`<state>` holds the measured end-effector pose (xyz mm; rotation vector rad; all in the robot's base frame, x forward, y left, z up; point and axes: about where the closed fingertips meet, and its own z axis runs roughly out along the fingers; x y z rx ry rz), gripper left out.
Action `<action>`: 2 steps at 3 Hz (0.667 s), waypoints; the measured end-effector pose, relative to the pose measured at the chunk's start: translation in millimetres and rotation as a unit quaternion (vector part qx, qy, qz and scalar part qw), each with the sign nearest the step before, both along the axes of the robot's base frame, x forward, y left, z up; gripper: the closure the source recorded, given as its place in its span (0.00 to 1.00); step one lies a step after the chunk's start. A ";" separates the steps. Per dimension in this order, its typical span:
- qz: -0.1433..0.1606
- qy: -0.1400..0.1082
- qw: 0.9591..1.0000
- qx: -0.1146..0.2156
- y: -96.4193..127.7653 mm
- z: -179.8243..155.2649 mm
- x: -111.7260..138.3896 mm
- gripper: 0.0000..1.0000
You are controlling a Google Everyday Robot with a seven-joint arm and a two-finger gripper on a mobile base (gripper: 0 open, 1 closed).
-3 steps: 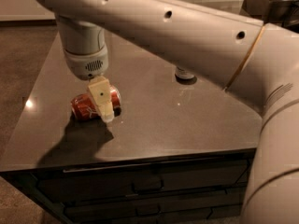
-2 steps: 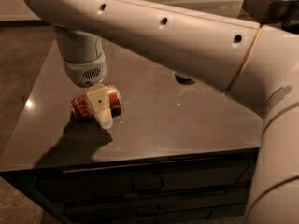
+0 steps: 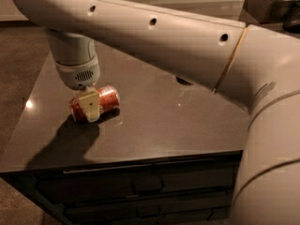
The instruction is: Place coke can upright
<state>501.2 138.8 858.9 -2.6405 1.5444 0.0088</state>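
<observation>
Coke can (image 3: pixel 108 100) lies sideways on worktop (image 3: pixel 164 125). Claw (image 3: pixel 89 108) sits over it, can't tell if clamped. Grasp step; next: clamp, lift, rotate upright.

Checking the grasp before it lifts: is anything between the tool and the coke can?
Nothing visible. The tool is right at the coke can, which lies on its side on the dark countertop, with no other object between them.
</observation>
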 end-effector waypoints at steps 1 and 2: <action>0.010 0.004 1.000 0.013 7.8 10.9 -3.1 0.72; 0.017 0.026 0.999 0.039 6.8 31.9 8.7 0.96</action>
